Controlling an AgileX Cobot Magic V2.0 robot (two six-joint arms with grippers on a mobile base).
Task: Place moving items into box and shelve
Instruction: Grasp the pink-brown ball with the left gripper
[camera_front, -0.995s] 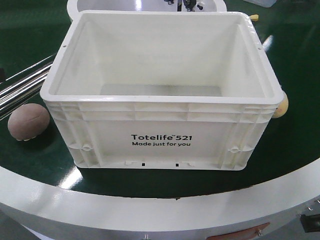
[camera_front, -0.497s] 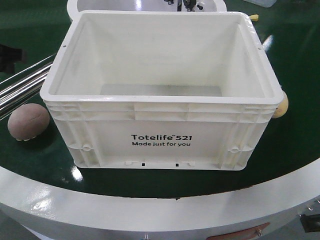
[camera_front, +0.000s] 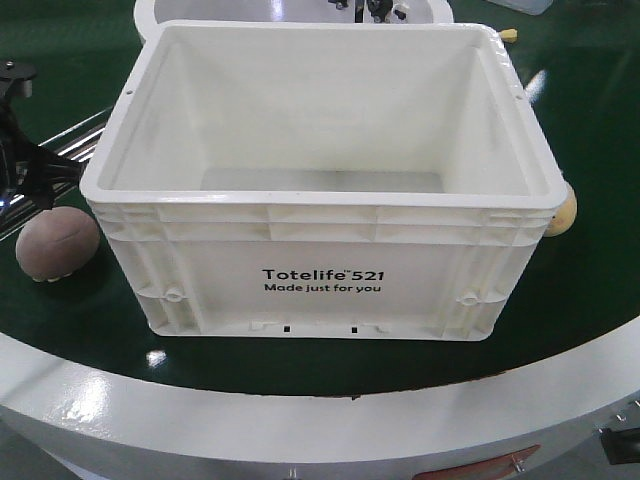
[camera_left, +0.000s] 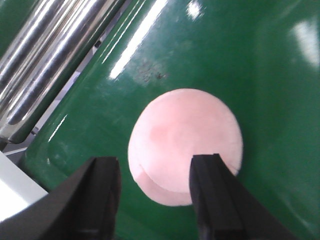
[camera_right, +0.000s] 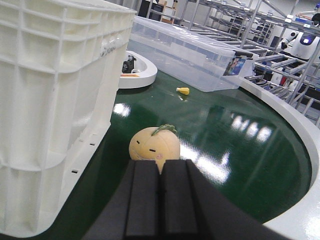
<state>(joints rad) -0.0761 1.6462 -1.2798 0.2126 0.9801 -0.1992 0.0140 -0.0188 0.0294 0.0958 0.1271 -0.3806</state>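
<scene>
Pinkish-brown ball: lies on the green table at the left middle of the front view, just beside the box's left wall, with its dark seam facing up. It fills the centre of the left wrist view.
Cream-yellow ball: sits on the table near the box's right wall, low in the centre of the right wrist view. It has a green stalk on top.
Box: stands upright mid-frame in the front view, top open and floor in view.
Left gripper: released, with its black fingers spread wide over the pinkish-brown ball. Whether they touch it cannot be told.
Right gripper: clenched, pads pressed together on nothing, pointing at the cream-yellow ball and apart from it.
Table: glossy green with a white rim.
Rollers: steel, in the upper left of the left wrist view.
Clear bin: upper middle of the right wrist view, beyond the cream-yellow ball.
</scene>
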